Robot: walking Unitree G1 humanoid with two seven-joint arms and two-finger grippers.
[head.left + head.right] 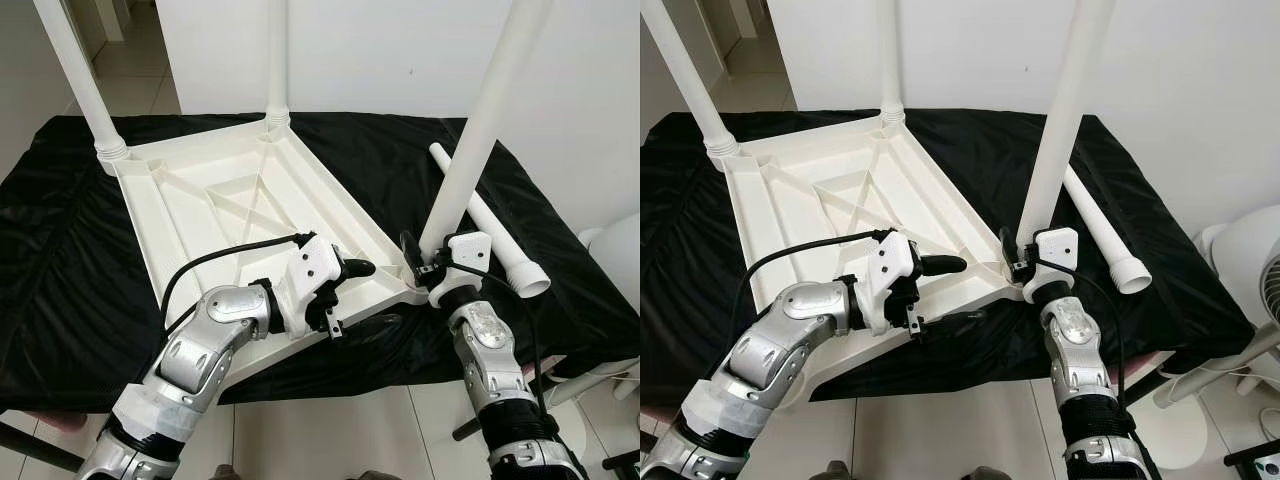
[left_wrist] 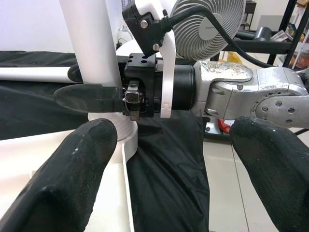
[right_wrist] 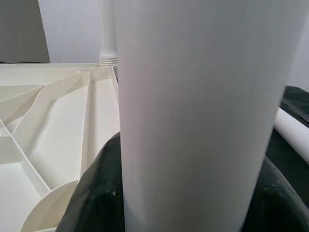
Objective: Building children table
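Observation:
The white table top (image 1: 230, 200) lies upside down on a black cloth. Two white legs stand in its far corners, one at the back left (image 1: 85, 80) and one at the back right (image 1: 277, 60). A third leg (image 1: 480, 130) stands upright in the near right corner socket. My right gripper (image 1: 428, 262) is shut on this leg just above its base, and its fingers (image 3: 96, 193) press on both sides. My left gripper (image 1: 370, 295) is open at the top's near edge, both fingers above the rim, one over the top and one out past the edge. A fourth leg (image 1: 500, 240) lies loose on the cloth to the right.
The black cloth (image 1: 60, 260) covers a low surface whose front edge is close to me. A white fan (image 1: 1255, 260) stands on the floor at the right. White wall behind, tiled floor below.

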